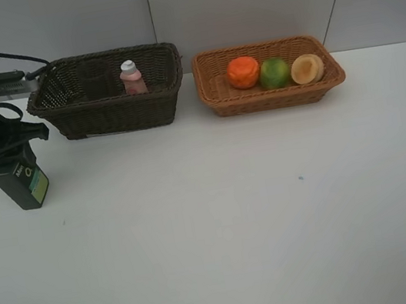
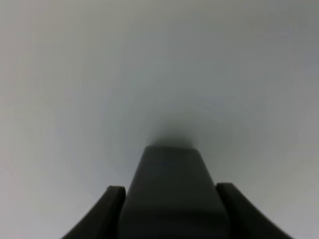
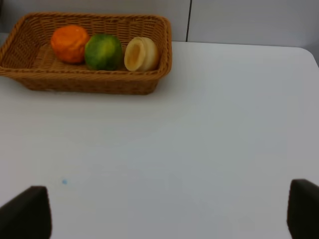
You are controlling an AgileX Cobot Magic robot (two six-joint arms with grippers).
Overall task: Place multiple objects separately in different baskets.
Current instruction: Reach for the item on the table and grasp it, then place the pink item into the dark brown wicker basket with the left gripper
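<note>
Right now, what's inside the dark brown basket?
A pink white-capped bottle stands upright inside the dark brown basket. The near wall hides the floor, so anything lying low there can't be seen.

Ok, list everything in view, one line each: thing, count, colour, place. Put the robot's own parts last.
Table: one, white, under everything.
Deep basket: one, dark brown, back left.
Shallow basket: one, orange-tan, back right.
Slim bottle: one, pink with white cap, upright in the deep basket.
Orange fruit: one, orange, shallow basket, left.
Green fruit: one, green, shallow basket, middle.
Peach-like fruit: one, pale yellow, shallow basket, right.
Box: one, dark green, on the table at far left.
Left hand: one, black, around the box's top.
Right hand: one, black, open, over bare table.
</note>
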